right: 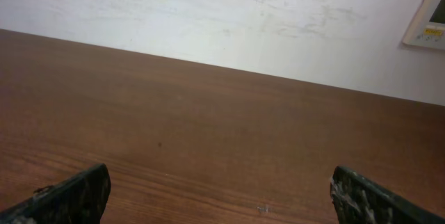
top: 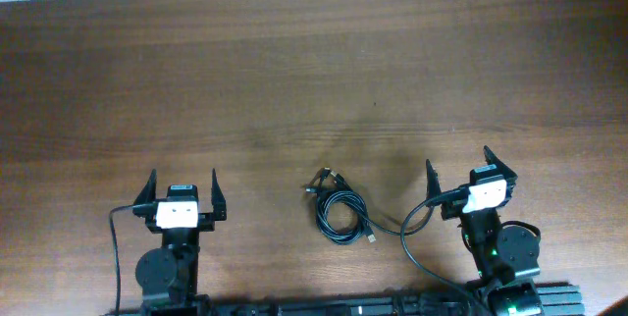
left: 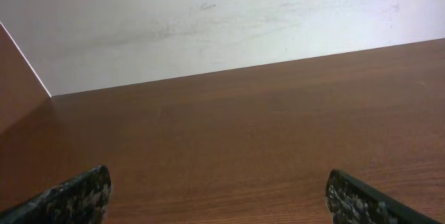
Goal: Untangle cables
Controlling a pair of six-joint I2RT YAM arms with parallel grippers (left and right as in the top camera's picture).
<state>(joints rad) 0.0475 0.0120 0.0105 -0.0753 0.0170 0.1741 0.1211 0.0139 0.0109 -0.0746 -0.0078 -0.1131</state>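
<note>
The cables (top: 340, 210) lie as one small tangled black coil with small plugs at the ends, on the table near the front edge, between my two arms in the overhead view. My left gripper (top: 183, 187) is open and empty, well to the left of the coil. My right gripper (top: 458, 170) is open and empty, to the right of the coil. The left wrist view shows my open left fingertips (left: 222, 195) over bare wood, and the right wrist view shows my open right fingertips (right: 221, 195) over bare wood. The cables are out of both wrist views.
The brown wooden table (top: 294, 71) stretches back to a white wall (left: 208, 22). A thicker black arm wire (top: 414, 226) loops beside the right arm's base. A wall panel (right: 427, 19) shows at the far right of the right wrist view.
</note>
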